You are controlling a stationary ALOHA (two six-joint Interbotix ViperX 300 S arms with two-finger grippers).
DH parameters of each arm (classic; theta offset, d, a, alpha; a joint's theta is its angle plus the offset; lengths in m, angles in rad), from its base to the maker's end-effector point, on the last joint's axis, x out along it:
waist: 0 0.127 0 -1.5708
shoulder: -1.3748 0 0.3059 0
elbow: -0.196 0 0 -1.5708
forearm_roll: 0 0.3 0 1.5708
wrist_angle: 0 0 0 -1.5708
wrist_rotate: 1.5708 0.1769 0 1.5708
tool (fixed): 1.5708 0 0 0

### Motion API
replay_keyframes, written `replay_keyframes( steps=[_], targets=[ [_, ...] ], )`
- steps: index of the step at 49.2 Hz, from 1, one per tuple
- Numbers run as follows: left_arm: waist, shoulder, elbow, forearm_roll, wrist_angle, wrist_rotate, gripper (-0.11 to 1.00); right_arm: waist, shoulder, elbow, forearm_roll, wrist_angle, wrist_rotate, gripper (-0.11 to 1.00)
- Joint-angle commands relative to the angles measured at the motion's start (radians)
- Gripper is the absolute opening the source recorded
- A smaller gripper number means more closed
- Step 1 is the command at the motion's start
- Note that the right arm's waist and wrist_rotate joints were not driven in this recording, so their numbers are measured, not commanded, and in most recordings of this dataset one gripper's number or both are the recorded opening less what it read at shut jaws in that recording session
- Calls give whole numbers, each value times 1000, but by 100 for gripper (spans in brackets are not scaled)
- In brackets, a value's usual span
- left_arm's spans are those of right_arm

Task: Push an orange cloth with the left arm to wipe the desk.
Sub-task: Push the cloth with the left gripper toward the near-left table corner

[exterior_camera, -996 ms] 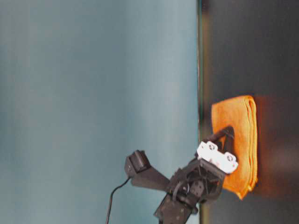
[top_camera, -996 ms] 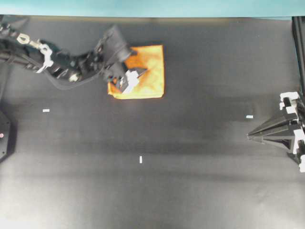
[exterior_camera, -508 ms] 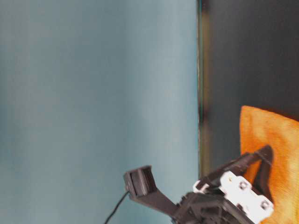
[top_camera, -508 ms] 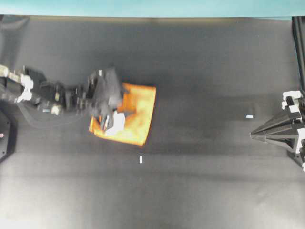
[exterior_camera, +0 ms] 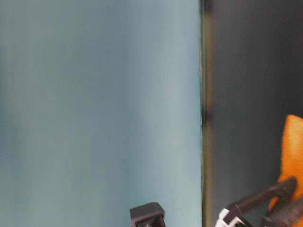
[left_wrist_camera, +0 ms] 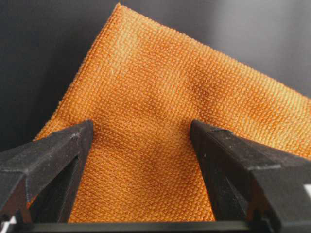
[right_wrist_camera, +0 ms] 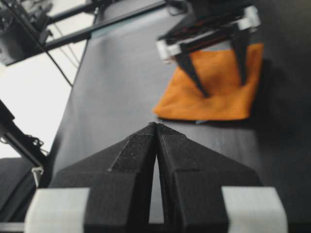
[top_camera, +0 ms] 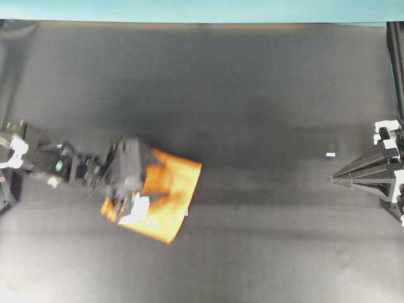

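The orange cloth [top_camera: 180, 183] lies flat on the black desk [top_camera: 252, 95], at the left and turned at an angle. My left gripper [top_camera: 153, 201] is open, with both fingertips pressed down on the cloth and spread apart. In the left wrist view the cloth [left_wrist_camera: 165, 87] fills the space between the fingers of the gripper [left_wrist_camera: 141, 127]. The table-level view shows only a corner of the cloth [exterior_camera: 293, 146]. My right gripper [top_camera: 331, 181] is shut and empty at the right edge, pointing at the cloth [right_wrist_camera: 214, 104]. Its closed tips show in the right wrist view [right_wrist_camera: 156, 125].
A teal strip [top_camera: 202, 9] runs along the far edge of the desk. A small white tape mark [top_camera: 330, 154] lies near the right gripper. A black frame post [top_camera: 396, 63] stands at the right edge.
My left gripper has slid the cloth from the far side toward the near left of the desk, and the cloth has turned a little. The right arm has barely moved.
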Motion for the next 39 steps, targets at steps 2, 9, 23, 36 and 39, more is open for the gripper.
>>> replay_keyframes(
  steps=[2, 9, 23, 36, 39],
  targets=[
    [-98, -14, -6, 5, -2, -20, 80, 0, 3, -8, 0, -5, -2, 0],
    [-196, -11, -3, 3, -2, -32, 80, 0, 2, -8, 2, -5, -2, 0],
    [-368, -8, -49, 3, 74, -52, 80, -2, 2, -8, 2, -11, 0, 0],
    [-443, 11, -107, 5, 209, -52, 80, 0, 2, -8, 5, -14, 0, 0],
    [-443, 11, -115, 3, 210, -52, 80, 0, 2, -8, 5, -17, 0, 0]
  ],
)
